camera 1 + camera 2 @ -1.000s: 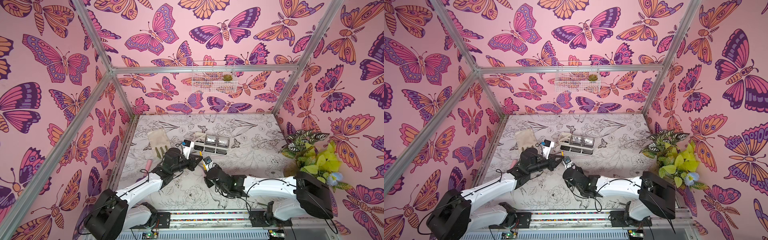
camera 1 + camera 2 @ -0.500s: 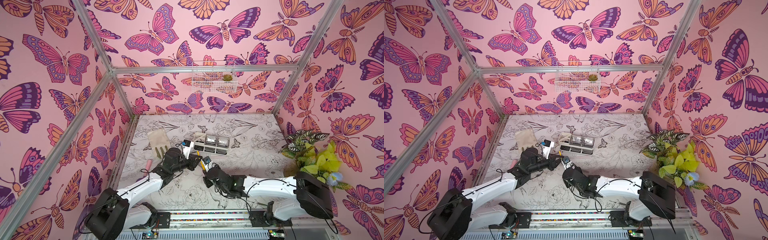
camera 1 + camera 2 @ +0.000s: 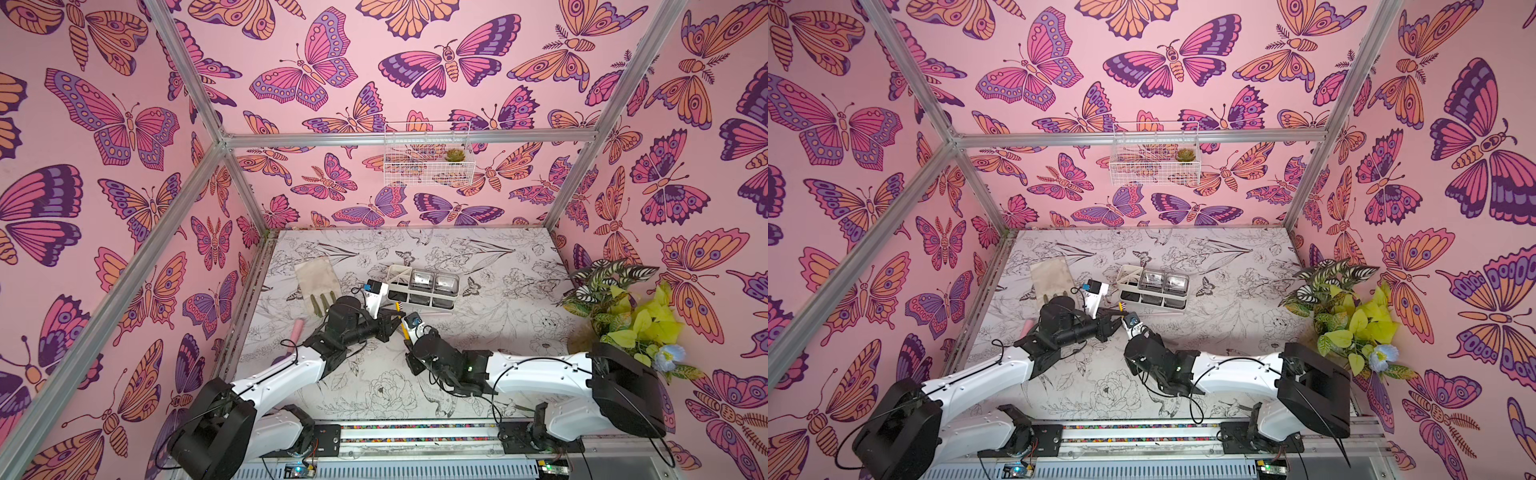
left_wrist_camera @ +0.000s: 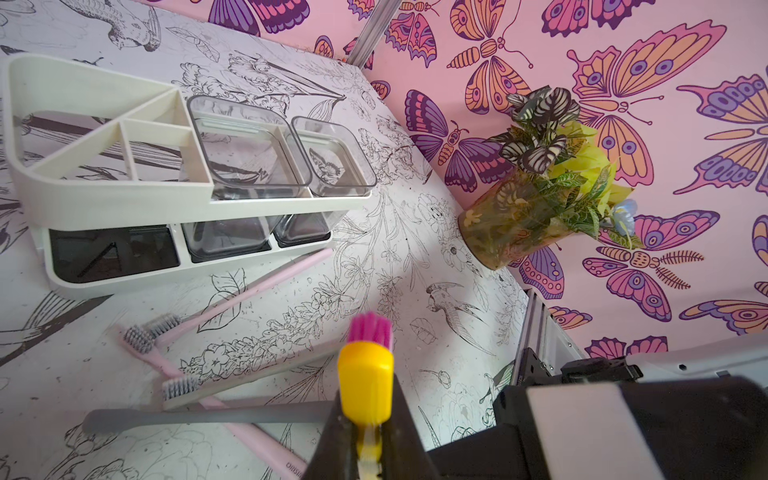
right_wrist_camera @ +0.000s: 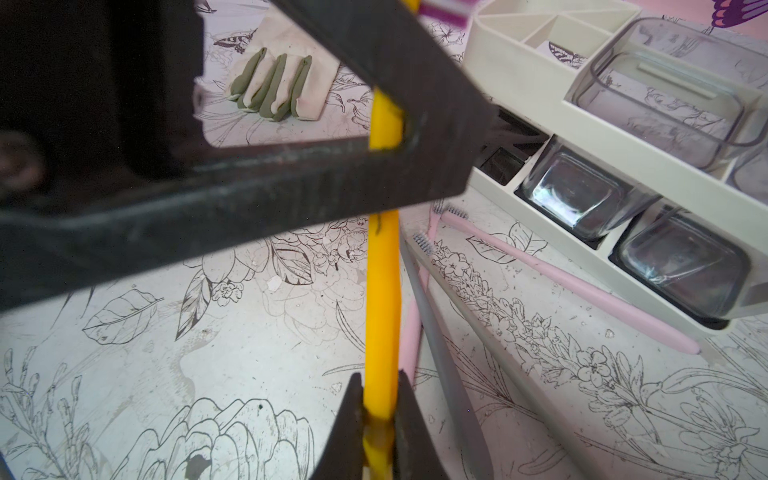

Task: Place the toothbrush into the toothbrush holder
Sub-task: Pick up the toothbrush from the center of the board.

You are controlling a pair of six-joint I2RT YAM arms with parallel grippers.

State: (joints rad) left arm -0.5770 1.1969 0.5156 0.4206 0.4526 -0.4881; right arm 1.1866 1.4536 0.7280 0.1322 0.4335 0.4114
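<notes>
Where the yellow toothbrush (image 4: 365,380) sits just off the near long side of the toothbrush holder (image 4: 124,205), apart from it, both arms have hold of it. The left end effector (image 4: 368,419) is clamped on the neck right under the pink-bristled head. The right end effector (image 5: 380,409) is clamped on the handle farther from the holder. In the right wrist view the left arm's black fingers (image 5: 291,183) cross the yellow shaft between the right one's tips and the holder. In both top views the two end effectors meet tip to tip beside the holder's slotted end, with the brush a short yellow stroke between them.

Other brushes lie crossed on the worktop (image 3: 490,340) between the held brush and the holder. A pink toothbrush (image 4: 257,286) runs just beside the holder's base, with a cream toothbrush (image 4: 249,376) and a grey toothbrush (image 4: 199,415) a little farther out. A glove (image 3: 316,278) lies beyond the holder's slotted end, and a potted plant (image 3: 615,299) stands well apart off its cup end.
</notes>
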